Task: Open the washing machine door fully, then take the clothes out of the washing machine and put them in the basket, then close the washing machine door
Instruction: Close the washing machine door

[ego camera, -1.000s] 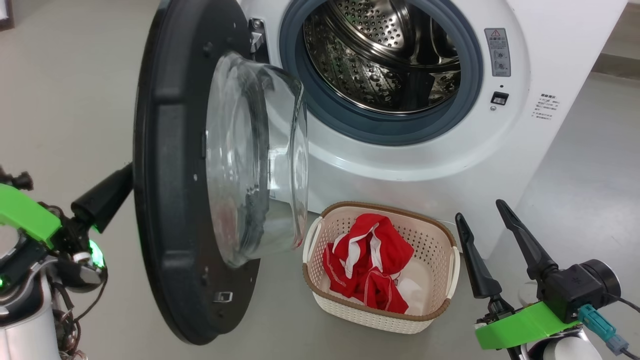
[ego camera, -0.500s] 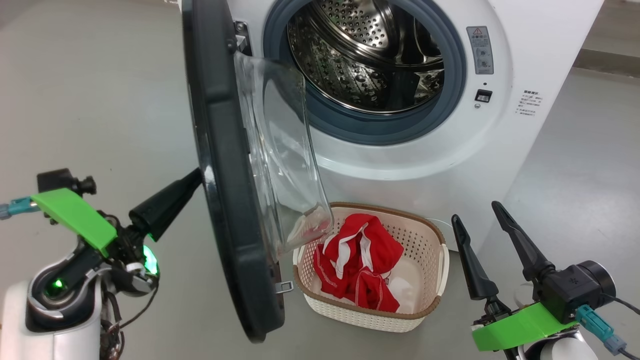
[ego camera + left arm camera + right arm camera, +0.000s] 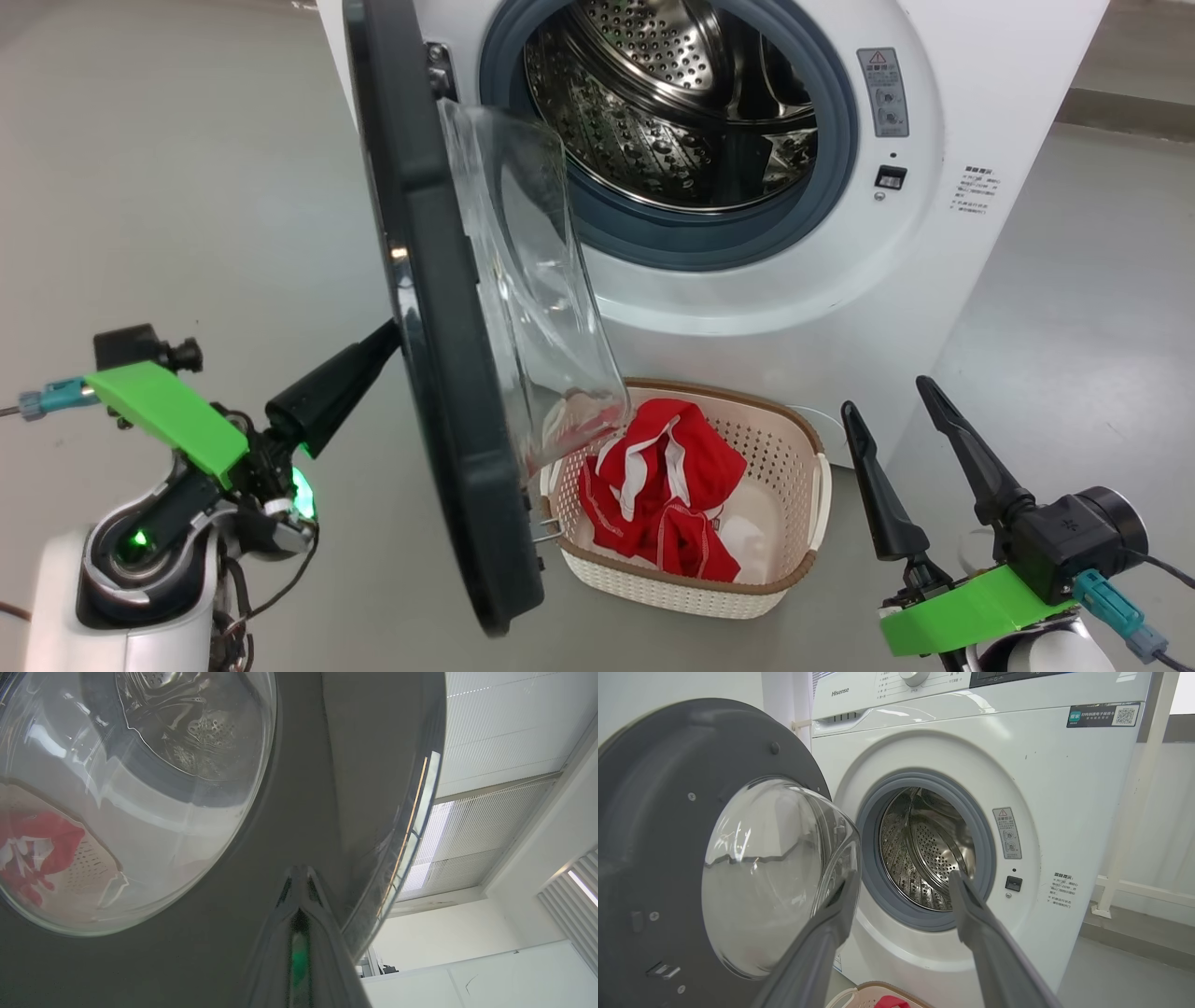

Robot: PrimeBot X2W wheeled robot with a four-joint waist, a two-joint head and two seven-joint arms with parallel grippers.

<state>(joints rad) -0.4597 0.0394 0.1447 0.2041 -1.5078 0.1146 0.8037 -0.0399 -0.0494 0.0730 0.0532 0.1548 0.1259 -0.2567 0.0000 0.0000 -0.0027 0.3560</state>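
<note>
At the left, the left gripper (image 3: 387,332) has its two fingers pressed together with nothing between them. It points up and to the right, and its tip meets the outer face of the door (image 3: 439,373); in the left wrist view the tip (image 3: 299,871) lies against the glossy dark surface (image 3: 280,812).

The door stands half open, about at a right angle to the front of the machine (image 3: 934,280). In the head view it is almost edge-on, so it looks like a long narrow shape that runs from the top of the view down toward the robot. The hinge side is by the machine and the latch (image 3: 546,532) is at the near, free edge. The glass bowl (image 3: 532,280) bulges to the right, toward the drum (image 3: 672,103), which is open to view inside the grey ring (image 3: 700,250).

The basket (image 3: 672,597) stands upright on the floor (image 3: 187,187), just in front of the machine and below its opening. Its left corner is behind the lower end of the door. The red clothes (image 3: 672,485) lie heaped inside it, with a small white piece (image 3: 747,537) at their right.

At the right, well apart from the basket, the right gripper (image 3: 884,394) holds nothing. Its fingers are spread wide and point up toward the machine; in the right wrist view the gripper (image 3: 903,877) frames the drum (image 3: 924,849).
</note>
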